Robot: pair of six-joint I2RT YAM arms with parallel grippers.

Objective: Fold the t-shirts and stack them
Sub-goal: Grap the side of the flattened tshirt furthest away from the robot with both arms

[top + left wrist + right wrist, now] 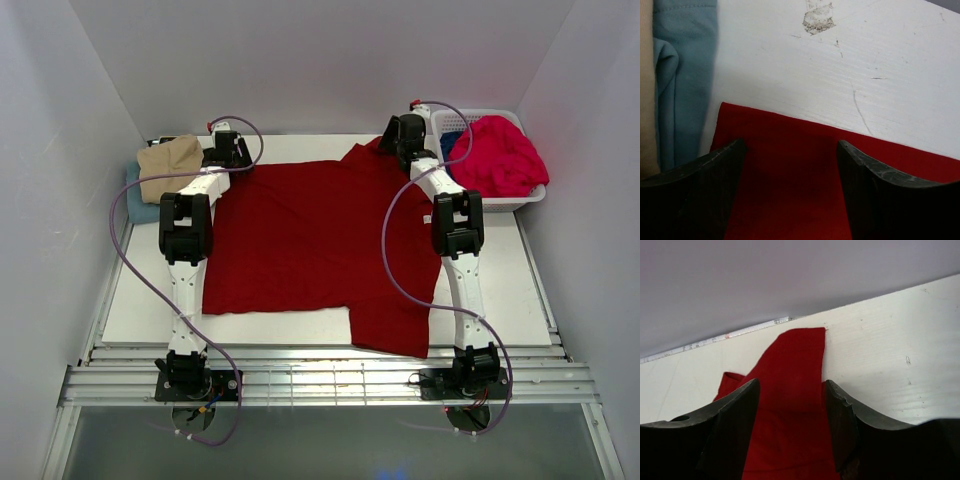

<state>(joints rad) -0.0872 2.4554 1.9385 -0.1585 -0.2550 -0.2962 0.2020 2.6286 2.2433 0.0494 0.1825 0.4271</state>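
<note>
Spread wide, the left gripper (790,145) is held over a far corner of the flat dark red cotton t-shirt (300,235). With both arms extended forward, the right gripper (790,385) is likewise parted, shirt cloth lying ungripped between its jaws.

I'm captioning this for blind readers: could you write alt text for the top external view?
A dark red t-shirt lies spread flat on a white table, with the left gripper and right gripper at its far edge. A tan shirt on a light blue shirt sits far left; a white basket far right holds a pinkish-red shirt.
</note>
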